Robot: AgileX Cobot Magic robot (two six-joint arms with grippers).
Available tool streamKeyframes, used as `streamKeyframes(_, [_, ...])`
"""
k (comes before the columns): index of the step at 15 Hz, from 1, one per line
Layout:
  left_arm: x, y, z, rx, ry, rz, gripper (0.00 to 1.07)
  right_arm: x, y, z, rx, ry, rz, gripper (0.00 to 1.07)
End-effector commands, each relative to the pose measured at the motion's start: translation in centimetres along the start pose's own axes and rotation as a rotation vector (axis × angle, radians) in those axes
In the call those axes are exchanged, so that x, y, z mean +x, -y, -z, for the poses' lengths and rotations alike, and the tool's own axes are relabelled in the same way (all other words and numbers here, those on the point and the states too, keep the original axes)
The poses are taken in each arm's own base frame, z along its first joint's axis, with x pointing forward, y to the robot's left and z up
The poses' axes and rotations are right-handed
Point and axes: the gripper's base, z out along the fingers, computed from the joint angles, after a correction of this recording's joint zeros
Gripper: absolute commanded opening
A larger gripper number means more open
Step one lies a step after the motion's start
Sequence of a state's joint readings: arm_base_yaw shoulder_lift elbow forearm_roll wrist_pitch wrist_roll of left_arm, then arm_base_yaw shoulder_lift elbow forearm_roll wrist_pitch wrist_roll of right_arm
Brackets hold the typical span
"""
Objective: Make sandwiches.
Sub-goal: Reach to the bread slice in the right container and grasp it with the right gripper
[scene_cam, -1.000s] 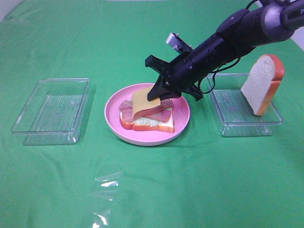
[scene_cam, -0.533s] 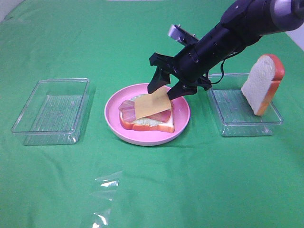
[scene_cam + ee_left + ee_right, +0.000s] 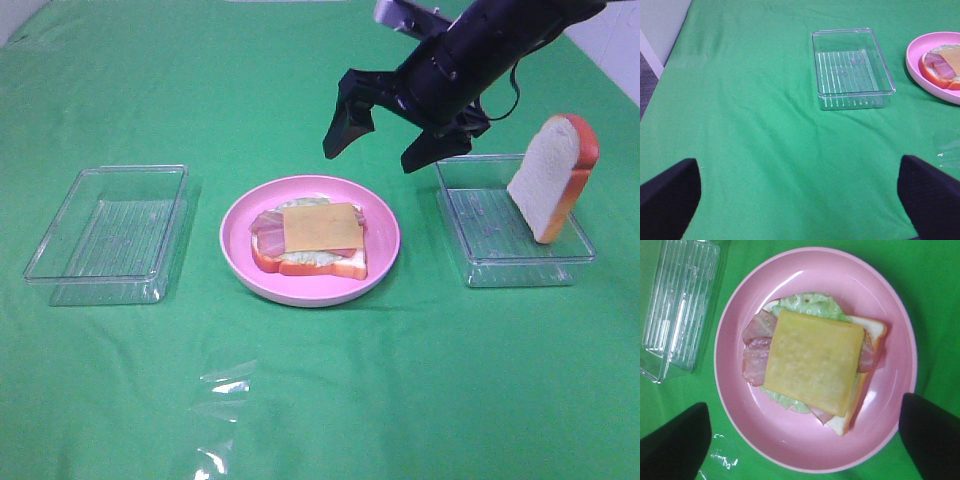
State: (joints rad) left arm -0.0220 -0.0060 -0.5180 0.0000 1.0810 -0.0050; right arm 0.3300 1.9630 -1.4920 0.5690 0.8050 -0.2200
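Your open-faced sandwich stack (image 3: pixel 309 240) sits on the round pink plate (image 3: pixel 385 250) at centre: bread, lettuce, bacon, yellow cheese on top. The white bread slice (image 3: pixel 551 177) leaning in the right clear plastic tray (image 3: pixel 470 240) remains to place. The right gripper (image 3: pixel 385 135) hovers empty, fingers apart; so are the left gripper's (image 3: pixel 800 200).

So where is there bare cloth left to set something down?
Bare green cloth spans the near side, except a cellophane scrap. The empty left tray has room too. The pink plate is crowded by the sandwich; a bread slice leans in the right tray.
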Motion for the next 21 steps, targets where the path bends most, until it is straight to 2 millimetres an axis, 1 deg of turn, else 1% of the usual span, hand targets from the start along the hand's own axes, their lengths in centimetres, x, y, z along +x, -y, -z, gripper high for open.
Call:
streamKeyframes(1, [0.1, 0.0, 0.2, 0.005, 0.019, 0.003, 1.0, -0.5, -0.9, 3.1, 0.063, 0.005, -0.019, 0.98])
streamKeyframes(2, [0.1, 0.0, 0.2, 0.005, 0.019, 0.003, 1.0, -0.9, -1.2, 4.5, 0.11, -0.012, -0.02, 0.98])
streamKeyframes(3, [0.1, 0.0, 0.2, 0.005, 0.019, 0.003, 1.0, -1.8, -1.2, 6.5, 0.217, -0.013, -0.009, 0.98])
streamKeyframes(4, [0.1, 0.0, 0.2, 0.005, 0.019, 0.003, 1.0, -1.8, -1.2, 6.5, 0.217, -0.013, -0.009, 0.98])
streamKeyframes(5, [0.1, 0.0, 0.2, 0.005, 0.019, 0.003, 1.0, -3.1, -0.5, 9.7, 0.397, 0.039, -0.022, 0.98])
streamKeyframes(6, [0.1, 0.0, 0.2, 0.005, 0.019, 0.003, 1.0, -3.2, -0.4, 10.2, 0.41, 0.044, -0.024, 0.98])
streamKeyframes(7, [0.1, 0.0, 0.2, 0.005, 0.019, 0.003, 1.0, -3.5, 0.6, 11.2, 0.425, 0.054, -0.052, 0.98])
streamKeyframes(9, [0.1, 0.0, 0.2, 0.005, 0.019, 0.003, 1.0, -3.7, 3.7, 12.7, 0.452, 0.039, -0.137, 0.98])
streamKeyframes(10, [0.1, 0.0, 0.2, 0.005, 0.019, 0.003, 1.0, -3.7, 5.3, 13.0, 0.464, 0.031, -0.176, 0.98])
streamKeyframes(11, [0.1, 0.0, 0.2, 0.005, 0.019, 0.003, 1.0, -3.6, 6.6, 13.3, 0.464, 0.028, -0.206, 0.98])
streamKeyframes(13, [0.1, 0.0, 0.2, 0.005, 0.019, 0.003, 1.0, -3.6, 8.6, 13.3, 0.463, 0.016, -0.245, 0.98])
streamKeyframes(14, [0.1, 0.0, 0.2, 0.005, 0.019, 0.003, 1.0, -3.5, 10.1, 13.1, 0.468, -0.003, -0.273, 0.98])
streamKeyframes(15, [0.1, 0.0, 0.2, 0.005, 0.019, 0.003, 1.0, -3.2, 12.6, 12.3, 0.473, -0.055, -0.33, 0.98])
streamKeyframes(16, [0.1, 0.0, 0.2, 0.005, 0.019, 0.003, 1.0, -3.1, 13.5, 12.1, 0.475, -0.07, -0.344, 0.98])
streamKeyframes(19, [0.1, 0.0, 0.2, 0.005, 0.019, 0.003, 1.0, -3.2, 14.4, 10.6, 0.477, -0.099, -0.338, 0.98])
streamKeyframes(21, [0.1, 0.0, 0.2, 0.005, 0.019, 0.003, 1.0, -3.3, 15.2, 9.2, 0.464, -0.125, -0.35, 0.98])
